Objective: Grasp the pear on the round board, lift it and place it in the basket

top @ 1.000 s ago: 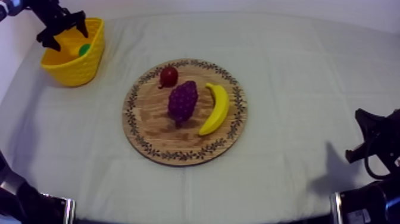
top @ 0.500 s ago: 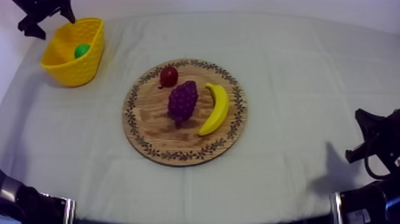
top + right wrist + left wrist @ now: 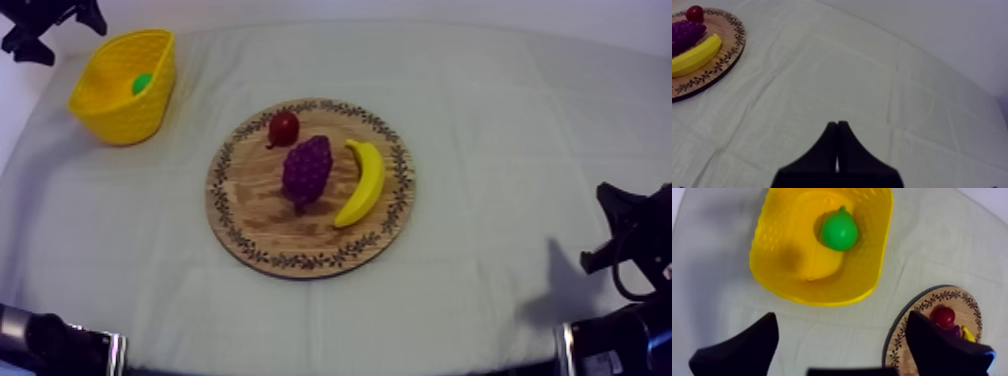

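- Left wrist view: my left pincer (image 3: 841, 338) is released, its fingers spread wide with nothing between them. It looks down on the yellow basket (image 3: 772, 253) from above.
- A second ago in the top view that pincer was down in the basket's mouth. Now it has pulled up and away to the far left corner, clear of the rim.
- The pear (image 3: 839, 231) lies inside the basket on its floor, free of any grip.
- I judge the drop made and the task done bar retracting the arm.
- The wooden board (image 3: 250, 215) at the middle of the desk (image 3: 500, 120) has no pear on it. It carries the small red fruit (image 3: 284, 128), the grapes (image 3: 307, 170) and the banana (image 3: 362, 182), none of them shifted.
- My right pincer (image 3: 837, 131) is clenched into a narrow wedge, empty, parked low at the near right as before.
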Robot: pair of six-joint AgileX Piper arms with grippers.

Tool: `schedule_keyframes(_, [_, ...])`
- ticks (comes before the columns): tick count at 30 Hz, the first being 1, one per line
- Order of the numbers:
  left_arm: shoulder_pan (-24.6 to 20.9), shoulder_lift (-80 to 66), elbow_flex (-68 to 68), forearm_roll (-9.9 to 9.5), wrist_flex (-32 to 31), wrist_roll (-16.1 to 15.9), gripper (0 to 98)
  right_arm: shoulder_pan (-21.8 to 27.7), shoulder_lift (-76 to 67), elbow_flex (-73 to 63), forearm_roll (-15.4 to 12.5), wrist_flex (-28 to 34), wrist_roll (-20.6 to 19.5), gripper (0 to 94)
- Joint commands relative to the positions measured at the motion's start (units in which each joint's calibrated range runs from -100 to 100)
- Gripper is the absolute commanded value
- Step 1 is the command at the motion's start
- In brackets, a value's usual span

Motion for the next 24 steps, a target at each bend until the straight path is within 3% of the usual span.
schedule_keyframes(1, [0.03, -1.77, 2.2, -0.01, -0.06, -0.06, 95.6, -0.01, -0.03, -0.02, 0.0, -0.03, 0.0, 0.2])
schedule_keyframes(13, [-0.84, -15.89, 20.39, 0.23, -8.58, -1.59, 94.0, -0.01, -0.03, -0.02, 0.0, -0.03, 0.0, 0.2])
schedule_keyframes(24, [-2.97, -32.97, 41.59, 1.59, -21.71, -5.16, 70.6, -0.01, -0.03, -0.02, 0.0, -0.03, 0.0, 0.2])
